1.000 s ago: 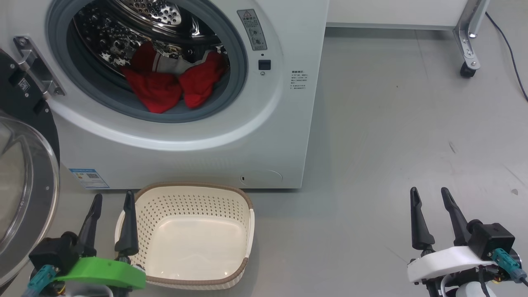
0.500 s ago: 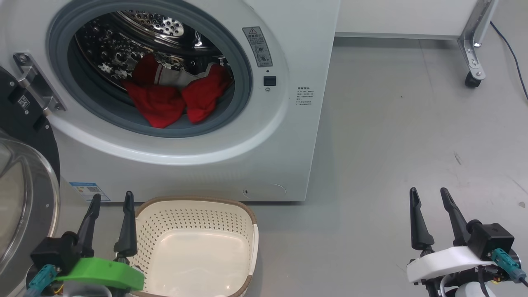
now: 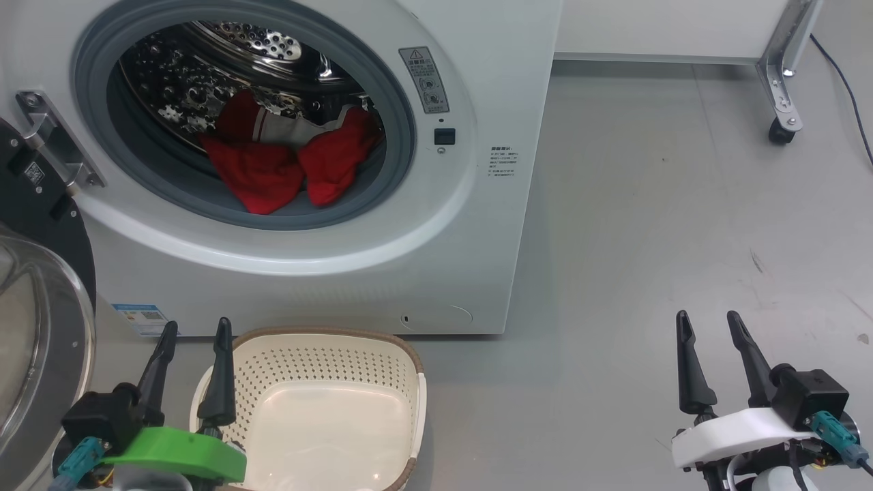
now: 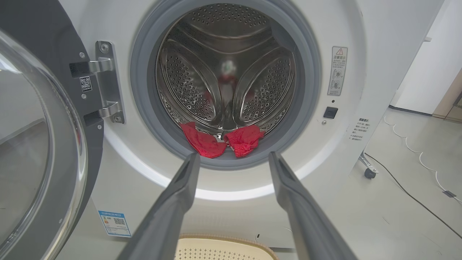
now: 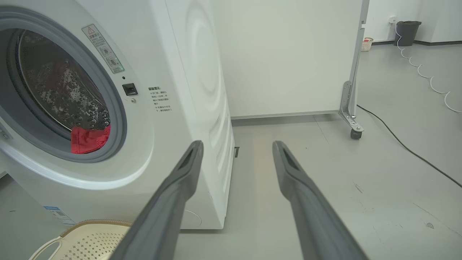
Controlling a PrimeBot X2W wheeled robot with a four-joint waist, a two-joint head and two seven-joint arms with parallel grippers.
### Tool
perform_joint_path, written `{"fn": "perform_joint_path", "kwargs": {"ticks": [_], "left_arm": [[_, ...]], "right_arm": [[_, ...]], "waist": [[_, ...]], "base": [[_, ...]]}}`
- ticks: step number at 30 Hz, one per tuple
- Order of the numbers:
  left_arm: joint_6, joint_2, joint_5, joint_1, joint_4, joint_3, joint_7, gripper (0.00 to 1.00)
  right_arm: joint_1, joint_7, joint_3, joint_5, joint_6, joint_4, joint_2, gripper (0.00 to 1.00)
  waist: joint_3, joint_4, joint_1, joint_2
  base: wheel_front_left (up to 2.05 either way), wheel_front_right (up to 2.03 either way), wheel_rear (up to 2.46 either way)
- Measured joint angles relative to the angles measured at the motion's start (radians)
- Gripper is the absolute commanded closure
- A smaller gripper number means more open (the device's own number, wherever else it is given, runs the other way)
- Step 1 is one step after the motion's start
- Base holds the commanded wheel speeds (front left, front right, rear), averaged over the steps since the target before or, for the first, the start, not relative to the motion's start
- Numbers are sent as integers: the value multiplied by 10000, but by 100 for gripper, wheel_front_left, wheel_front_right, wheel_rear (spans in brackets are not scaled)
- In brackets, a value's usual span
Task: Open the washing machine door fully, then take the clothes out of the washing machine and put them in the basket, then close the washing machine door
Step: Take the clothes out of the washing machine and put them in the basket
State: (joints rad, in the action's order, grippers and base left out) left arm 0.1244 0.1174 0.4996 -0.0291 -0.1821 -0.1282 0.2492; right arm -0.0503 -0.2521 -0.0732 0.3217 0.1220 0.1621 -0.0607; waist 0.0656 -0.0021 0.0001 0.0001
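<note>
The white washing machine (image 3: pixel 477 82) stands with its door (image 3: pixel 41 320) swung open to the left, glass bowl facing out. Red clothes (image 3: pixel 286 164) lie at the front of the steel drum, spilling onto the grey rubber rim; they also show as clothes (image 4: pixel 220 142) in the left wrist view and clothes (image 5: pixel 88 139) in the right wrist view. The cream basket (image 3: pixel 402 382) sits on the floor below the mouth, with nothing in it. My left gripper (image 3: pixel 194 334) is open beside the basket's left rim. My right gripper (image 3: pixel 706 324) is open over bare floor at the right.
A white panel on a metal leg with a caster (image 3: pixel 781 129) stands at the back right, with a black cable (image 3: pixel 846 82) on the grey floor near it. A blue sticker (image 3: pixel 140 317) marks the machine's lower left front.
I have rolled forward, so the machine and basket sit lower in the picture. My left gripper has shifted slightly right beside the basket. The right gripper is still.
</note>
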Motion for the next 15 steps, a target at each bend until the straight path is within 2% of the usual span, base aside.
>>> {"fn": "perform_joint_path", "kwargs": {"ticks": [15], "left_arm": [[0, 0, -88, 1, -2, -17, 0, 0]], "right_arm": [[0, 0, -65, 0, 0, 48, 2, 0]], "waist": [[-22, -35, 0, 0]], "base": [[0, 0, 0]]}}
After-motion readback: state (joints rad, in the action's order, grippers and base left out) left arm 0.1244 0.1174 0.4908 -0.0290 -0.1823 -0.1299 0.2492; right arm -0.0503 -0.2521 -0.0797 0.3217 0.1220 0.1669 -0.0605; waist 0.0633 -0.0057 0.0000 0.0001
